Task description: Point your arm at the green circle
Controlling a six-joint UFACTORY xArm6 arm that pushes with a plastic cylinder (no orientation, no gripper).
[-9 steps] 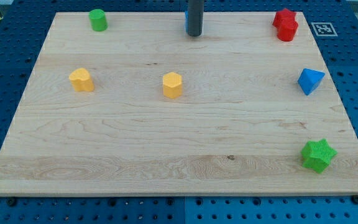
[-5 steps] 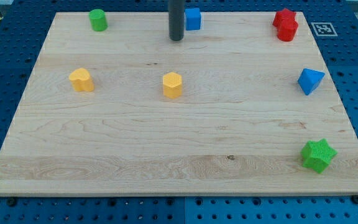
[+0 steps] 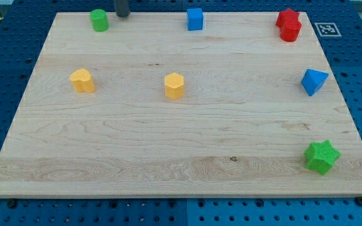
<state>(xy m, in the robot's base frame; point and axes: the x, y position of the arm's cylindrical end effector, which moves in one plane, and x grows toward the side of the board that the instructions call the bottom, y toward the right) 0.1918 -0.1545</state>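
Rod end, my tip (image 3: 122, 16), sits at the view's top edge of the board (image 3: 168, 144), just right of the green circle (image 3: 99, 19), a small gap between them, nothing in that gap; it holds nothing. Blue cube (image 3: 195, 19) lies further right, red blocks (image 3: 289, 25) at the top right corner. Two yellow blocks (image 3: 82, 80) (image 3: 175, 85) sit below, well apart from my tip.

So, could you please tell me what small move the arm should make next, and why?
I would probably slide my tip a little further toward the view's left. It sits at the board's top edge, just to the right of the green circle, with a small gap between them, so a short nudge should close that gap.
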